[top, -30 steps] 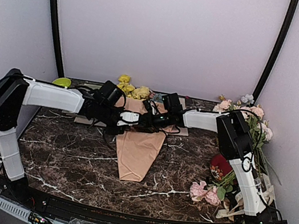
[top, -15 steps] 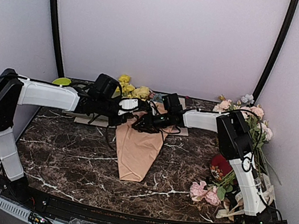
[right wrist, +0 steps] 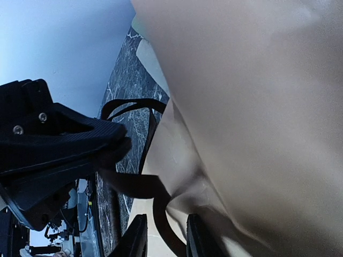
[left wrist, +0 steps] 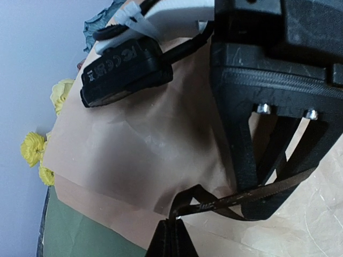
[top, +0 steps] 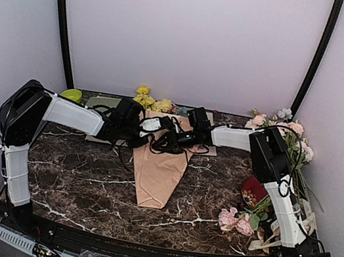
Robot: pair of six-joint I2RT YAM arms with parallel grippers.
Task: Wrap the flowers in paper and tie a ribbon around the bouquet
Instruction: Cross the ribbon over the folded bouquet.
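Top view: the bouquet point(top: 160, 166) lies mid-surface point(top: 83, 176), its tip toward 6 o'clock and its wide end toward 12. The yellow flowers point(top: 145, 99) poke out at the 12 end. The left pincer point(top: 158, 128) comes in from 9 and the right pincer point(top: 171, 138) from 3. They meet over the cone's upper part, amid dark strands I can't sort out. Loose pink roses point(top: 236, 220) sit at 4 o'clock, well apart from the cone.

Left wrist view: the left pincer point(left wrist: 172, 227) is at 6 o'clock, clenched on the ribbon point(left wrist: 252, 194). The ribbon runs taut toward 3, across the right pincer's fingers point(left wrist: 244, 166), with a small loop near the tip. The peach paper point(left wrist: 150, 144) fills the middle. There are yellow blossoms at 9 and a green sheet point(left wrist: 75, 230) at 7, under the paper's edge.

Right wrist view: the right pincer point(right wrist: 163, 235) is at 6 o'clock, partly released. Its fingers stand apart and the ribbon point(right wrist: 134, 184) passes through the gap, visibly not pinched. The strand leads to 9, where the left pincer's point(right wrist: 120, 145) tip grips it. The paper point(right wrist: 257, 107) covers the 1 to 5 side, with marble at 11.
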